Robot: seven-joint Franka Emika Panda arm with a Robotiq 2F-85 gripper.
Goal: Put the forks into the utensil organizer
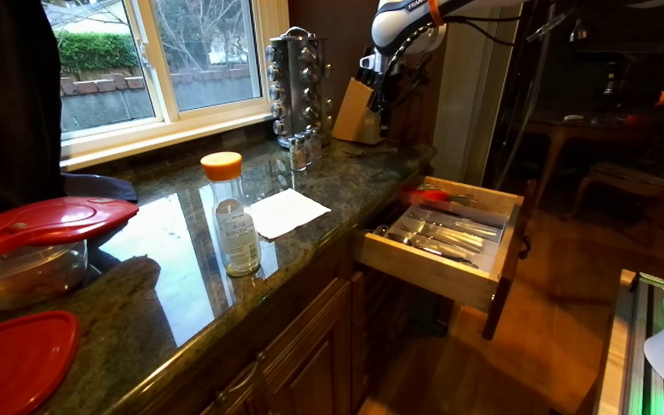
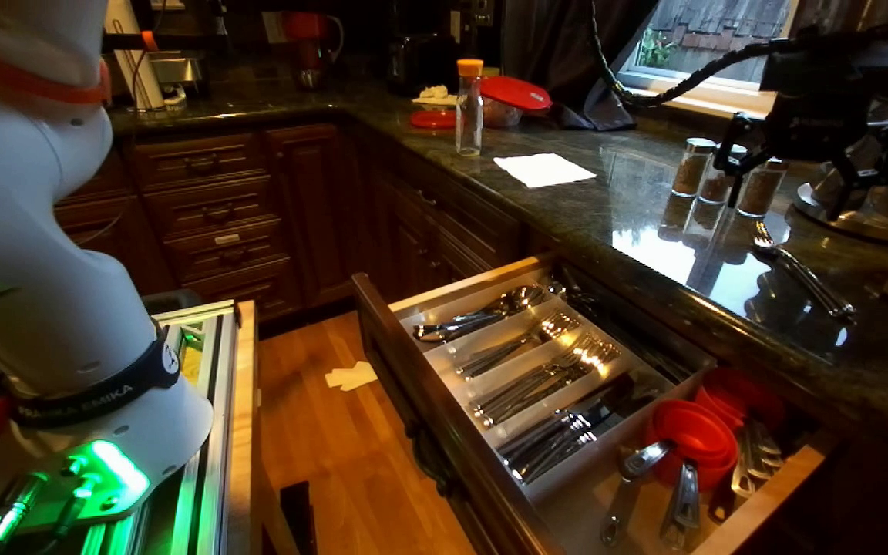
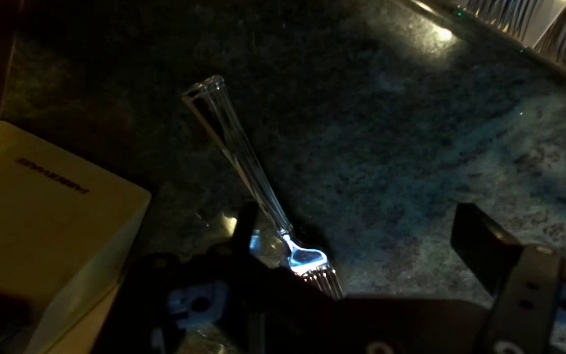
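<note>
Shiny metal forks lie overlapping on the dark stone counter, seen in an exterior view [image 2: 802, 276] and in the wrist view [image 3: 248, 167]. At least two handles show; the tines point toward the gripper's base in the wrist view. My gripper [image 2: 787, 202] is open and empty above the counter near the forks; its jaws also show in the wrist view [image 3: 356, 219]. There the forks lie by the left finger, which hides part of them. The utensil organizer [image 2: 602, 445], a pale tray with long compartments holding forks, spoons and other cutlery, sits in the open drawer [image 1: 424, 276].
A knife block [image 3: 42, 211] stands close beside the forks. Spice jars [image 2: 761, 189] and a spice rack [image 1: 297, 86] stand near the gripper. A bottle [image 1: 234, 230] and white paper [image 1: 289, 212] are farther along the counter. Red measuring cups [image 2: 694, 439] lie beside the organizer.
</note>
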